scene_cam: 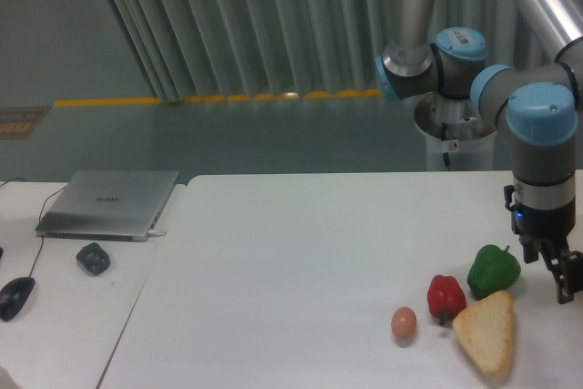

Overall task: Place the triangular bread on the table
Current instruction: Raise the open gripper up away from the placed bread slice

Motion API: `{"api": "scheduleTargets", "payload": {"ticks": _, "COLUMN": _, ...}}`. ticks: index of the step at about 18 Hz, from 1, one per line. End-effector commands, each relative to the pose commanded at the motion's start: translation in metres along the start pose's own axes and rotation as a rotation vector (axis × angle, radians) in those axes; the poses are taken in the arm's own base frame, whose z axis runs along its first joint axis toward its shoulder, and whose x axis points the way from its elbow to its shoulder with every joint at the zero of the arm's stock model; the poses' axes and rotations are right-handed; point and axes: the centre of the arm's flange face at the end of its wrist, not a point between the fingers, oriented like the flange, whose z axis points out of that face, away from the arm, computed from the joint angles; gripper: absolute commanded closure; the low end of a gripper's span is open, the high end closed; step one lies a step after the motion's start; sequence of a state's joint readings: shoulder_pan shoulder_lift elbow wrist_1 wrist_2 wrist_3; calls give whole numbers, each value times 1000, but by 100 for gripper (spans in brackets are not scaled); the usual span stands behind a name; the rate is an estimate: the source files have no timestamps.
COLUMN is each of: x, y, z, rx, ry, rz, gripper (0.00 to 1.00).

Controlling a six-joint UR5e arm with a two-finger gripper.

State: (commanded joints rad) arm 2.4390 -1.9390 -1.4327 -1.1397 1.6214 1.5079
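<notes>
Grey vertical slats and a dull floor with a yellow line fill the background, and the white counter (301, 252) spreads across the foreground with a smaller white desk (55, 316) butted against its left side. On that desk lie a closed laptop (109, 203), a dark mouse (15, 296) on its cable and a small dark object (93, 257).

At the counter's near right corner, the triangular bread (486, 332) lies flat on the surface, broad end toward the back, narrow rounded end toward the front edge. Just beside its left corner stands a red pepper (446, 296), and a small tan egg (404, 322) sits a little further left, apart from both. A green pepper (493, 268) rests just behind the bread, close to it or perhaps touching.

The pincer (557, 278) hangs at the right edge of the view, above and to the right of the bread and beside the green pepper. It holds nothing; both dark fingers are visible pointing down, and it stands wide open.

Judging from how things lie, the bread is already set down and free of the pincer, so the placing looks done and the step in hand is clearing away. The next move calls only for lifting the arm straight up and off, keeping the fingers clear of the green pepper and the bread's back edge so neither gets nudged
</notes>
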Motion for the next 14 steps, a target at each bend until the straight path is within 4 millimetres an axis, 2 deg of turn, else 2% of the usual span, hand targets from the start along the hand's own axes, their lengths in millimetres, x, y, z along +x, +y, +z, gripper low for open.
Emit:
{"api": "scheduleTargets", "payload": {"ticks": 3, "x": 5, "y": -2, "z": 2, "rx": 0, "ry": 8, "rz": 3, "gripper": 0}}
{"api": "scheduleTargets", "payload": {"ticks": 14, "x": 5, "y": -1, "z": 0, "rx": 6, "ry": 5, "rz": 2, "gripper": 0}}
